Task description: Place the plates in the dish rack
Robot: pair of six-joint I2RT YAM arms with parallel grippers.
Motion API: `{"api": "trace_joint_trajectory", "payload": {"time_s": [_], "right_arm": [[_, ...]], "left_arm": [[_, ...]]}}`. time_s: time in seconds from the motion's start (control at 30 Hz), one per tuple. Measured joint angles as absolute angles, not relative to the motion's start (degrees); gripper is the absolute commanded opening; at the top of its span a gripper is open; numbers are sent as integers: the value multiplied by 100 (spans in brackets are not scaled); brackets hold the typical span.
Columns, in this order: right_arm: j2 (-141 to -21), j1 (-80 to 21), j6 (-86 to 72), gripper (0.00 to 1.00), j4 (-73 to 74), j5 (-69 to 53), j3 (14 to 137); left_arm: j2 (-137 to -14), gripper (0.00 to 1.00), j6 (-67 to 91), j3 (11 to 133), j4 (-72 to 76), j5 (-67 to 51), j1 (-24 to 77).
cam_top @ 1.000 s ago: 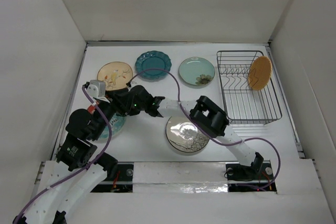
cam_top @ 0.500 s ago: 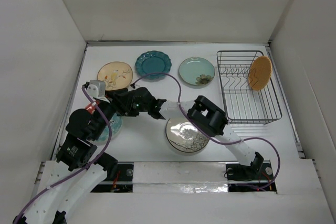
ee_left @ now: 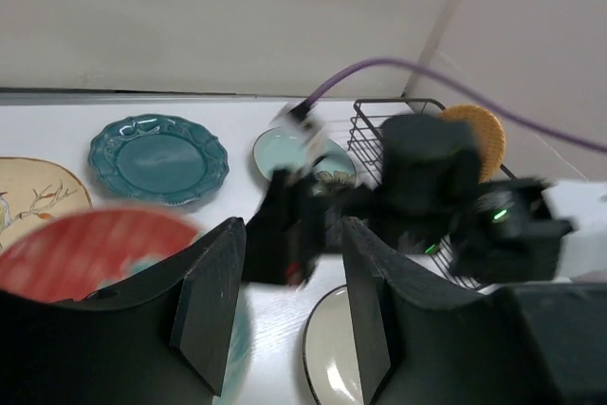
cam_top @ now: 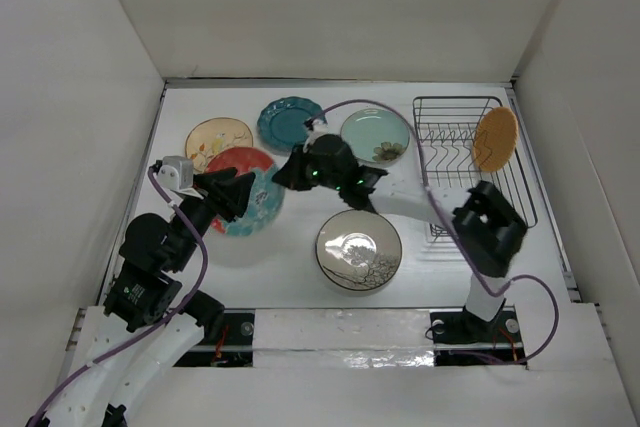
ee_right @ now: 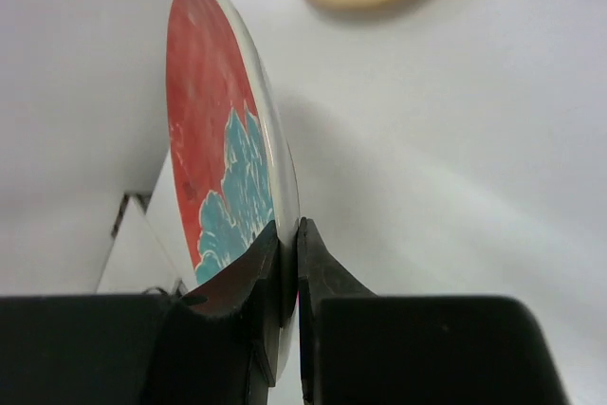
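My right gripper (ee_right: 296, 244) is shut on the rim of a red-and-teal plate (ee_right: 223, 139) and holds it tilted on edge above the table; both show in the top view, the gripper (cam_top: 286, 178) right of the plate (cam_top: 258, 165). My left gripper (ee_left: 289, 310) is open and empty, just left of that plate (ee_left: 85, 253), and also shows in the top view (cam_top: 230, 197). An orange plate (cam_top: 495, 139) stands upright in the black wire dish rack (cam_top: 470, 209) at the right. A dark-rimmed cream plate with a tree drawing (cam_top: 358, 249) lies flat at the front centre.
A tan floral plate (cam_top: 212, 135), a dark teal scalloped plate (cam_top: 285, 117) and a pale green plate (cam_top: 378, 137) lie flat in a row at the back. White walls enclose the table. The right arm's elbow (cam_top: 490, 227) hangs over the rack's near corner.
The right gripper has lifted the red-and-teal plate from the left front and carried it up and rightward, tilting it. Its elbow swung right. The left gripper barely moved.
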State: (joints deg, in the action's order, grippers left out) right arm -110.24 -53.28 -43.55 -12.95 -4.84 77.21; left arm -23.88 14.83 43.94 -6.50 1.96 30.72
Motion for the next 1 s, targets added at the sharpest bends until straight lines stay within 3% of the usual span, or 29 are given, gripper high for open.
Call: {"api": "trace_joint_trajectory", "payload": {"time_s": [0.2,0.43,0.63,1.0], "right_arm": [[-8611,-3815,-3481,0,-705,473,6683],[-6482,-1793,-1306,0,593,2541,6648],[-6504,-764,263,0,1007,3103,7249],[-8049,-69,1562,0,1413,2180,7791]], "left_arm": [[-2340,43,1483,4394,-666,150,3072],[-2226,44,1485,4392,-646,-8,3068],[-2204,45,1487,4390,-644,-132,3068],[-2156,45,1490,4386,-628,-213,3068]]}}
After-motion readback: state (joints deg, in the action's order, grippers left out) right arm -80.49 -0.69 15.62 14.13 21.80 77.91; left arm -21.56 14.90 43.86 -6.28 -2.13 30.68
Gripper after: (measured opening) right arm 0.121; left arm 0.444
